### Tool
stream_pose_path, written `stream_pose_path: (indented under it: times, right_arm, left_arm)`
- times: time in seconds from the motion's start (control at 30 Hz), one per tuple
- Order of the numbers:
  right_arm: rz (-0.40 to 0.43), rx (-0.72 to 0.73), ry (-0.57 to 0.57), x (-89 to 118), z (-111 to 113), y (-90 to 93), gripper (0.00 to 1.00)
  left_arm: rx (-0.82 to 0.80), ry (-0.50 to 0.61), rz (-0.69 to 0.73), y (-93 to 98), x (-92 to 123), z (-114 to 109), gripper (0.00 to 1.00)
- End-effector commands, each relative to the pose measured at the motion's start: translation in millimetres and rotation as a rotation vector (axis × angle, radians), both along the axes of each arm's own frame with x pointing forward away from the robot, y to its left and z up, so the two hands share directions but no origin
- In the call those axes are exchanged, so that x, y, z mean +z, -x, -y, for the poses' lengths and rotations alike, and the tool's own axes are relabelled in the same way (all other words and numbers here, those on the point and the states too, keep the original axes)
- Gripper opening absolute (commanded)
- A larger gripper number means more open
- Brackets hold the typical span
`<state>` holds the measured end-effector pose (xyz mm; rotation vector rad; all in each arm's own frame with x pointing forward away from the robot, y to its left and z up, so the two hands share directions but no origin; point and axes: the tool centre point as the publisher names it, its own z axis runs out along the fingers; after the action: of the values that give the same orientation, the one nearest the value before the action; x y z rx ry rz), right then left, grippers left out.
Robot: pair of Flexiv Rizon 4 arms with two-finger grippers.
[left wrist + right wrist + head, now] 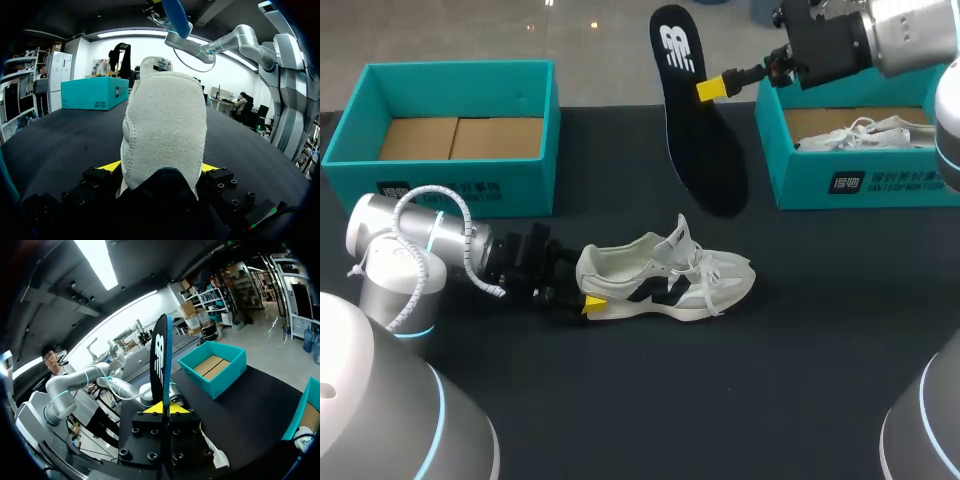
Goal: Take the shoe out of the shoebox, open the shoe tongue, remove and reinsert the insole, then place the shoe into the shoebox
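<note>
Near the middle of the black surface (800,350), the white-and-grey suede sneaker with a black side mark (665,275) stands on its sole, toe toward three o'clock, outside both boxes. The left gripper (588,292) comes in from nine o'clock and its jaws pinch the heel from both sides. I judge this is to pin the shoe so it cannot skid during reinsertion. At twelve o'clock from the shoe, the right gripper (162,409) holds the long black foam insole (695,130) aloft. Its jaws are pressed on the insole's side edge near mid-length, and the lower end hangs down toward the shoe's opening. The empty teal cardboard shoebox (460,185) sits at ten o'clock. A second teal box (850,180) at two o'clock holds another white shoe (860,133).
</note>
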<state>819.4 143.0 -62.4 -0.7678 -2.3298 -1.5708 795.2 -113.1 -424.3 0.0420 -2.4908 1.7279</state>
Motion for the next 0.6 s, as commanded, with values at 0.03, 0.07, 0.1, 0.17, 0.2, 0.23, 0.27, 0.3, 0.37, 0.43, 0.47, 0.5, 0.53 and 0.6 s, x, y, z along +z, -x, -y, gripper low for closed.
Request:
stream_pose_path:
  times: [0.03,0.07,0.1,0.17,0.2,0.23,0.27,0.3,0.37,0.43,0.47,0.5,0.53,0.6]
  right_arm:
    - [0.019,-0.057,0.032,3,9,14.5,0.0]
    - [0.021,-0.057,0.034,3,10,15.4,0.0]
    - [0.026,-0.057,0.035,5,12,16.5,0.0]
    - [0.034,-0.059,0.057,8,14,18.5,0.0]
    - [0.036,-0.054,0.068,10,16,19.4,0.0]
    - [0.038,-0.053,0.082,11,17,20.2,0.0]
    - [0.043,-0.053,0.091,12,19,21.2,0.0]
    - [0.041,-0.054,0.089,14,20,22.3,0.0]
    - [0.04,-0.067,0.096,17,24,25.3,0.0]
    - [0.045,-0.085,0.097,21,27,28.9,0.0]
    - [0.047,-0.092,0.107,23,28,30.3,0.0]
    - [0.048,-0.096,0.108,25,30,31.7,0.0]
    - [0.049,-0.099,0.11,26,31,32.8,0.0]
    - [0.047,-0.106,0.123,28,34,34.0,0.0]
  left_arm:
    - [0.0,-0.001,0.0,-0.6,-4,0,0.0]
    - [0.0,-0.001,0.0,-0.6,-4,0,0.0]
    - [0.0,-0.001,0.0,-0.6,-4,0,0.0]
    - [0.0,-0.001,0.0,-0.6,-4,0,0.0]
    - [0.0,-0.001,0.0,-0.6,-4,0,0.0]
    - [0.0,-0.001,0.0,-0.6,-4,0,0.0]
    - [0.0,-0.001,0.0,-0.6,-4,0,0.0]
    - [0.0,-0.001,0.0,-0.6,-4,0,0.0]
    - [0.0,-0.001,0.0,-0.6,-4,0,0.0]
    - [0.0,-0.001,0.0,-0.6,-4,0,0.0]
    - [0.0,-0.001,0.0,-0.6,-4,0,0.0]
    - [0.0,-0.001,0.0,-0.6,-4,0,0.0]
    - [0.0,-0.001,0.0,-0.6,-4,0,0.0]
    - [0.0,-0.001,0.0,-0.6,-4,0,0.0]
